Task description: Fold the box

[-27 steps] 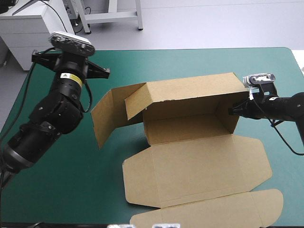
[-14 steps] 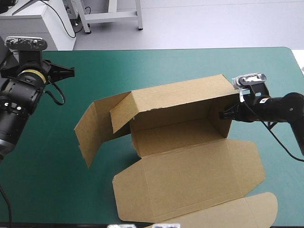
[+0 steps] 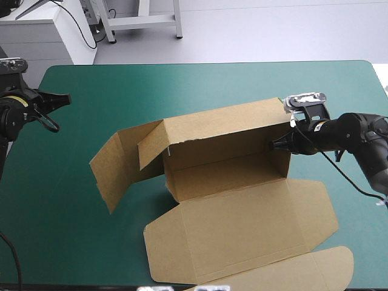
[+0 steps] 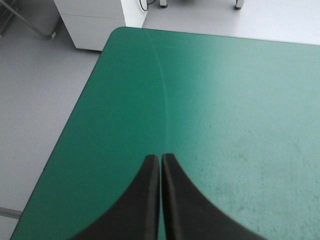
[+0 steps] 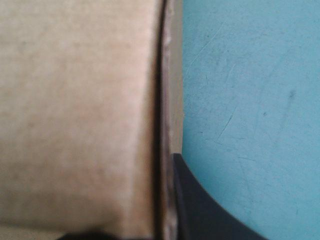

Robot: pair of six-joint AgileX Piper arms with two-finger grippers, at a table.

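The table (image 3: 182, 85) with its teal-green cover carries the brown box (image 3: 218, 176) at about its middle, half built. The back wall stands, the lid (image 3: 242, 221) lies flat toward the near edge, and the left flap (image 3: 112, 173) splays outward, loose. The right gripper (image 3: 276, 144) is pinched on the top of the right end wall (image 3: 280, 162), with the board edge sandwiched between its black fingers (image 5: 200, 205). The left gripper (image 4: 160, 157) sits over bare cover near the table's left edge, fingers pressed together on nothing, well apart from the box. To my eye the job now is squaring that right wall. It wants holding upright and steady without creasing, while the left gripper comes in to turn the loose flap inward.
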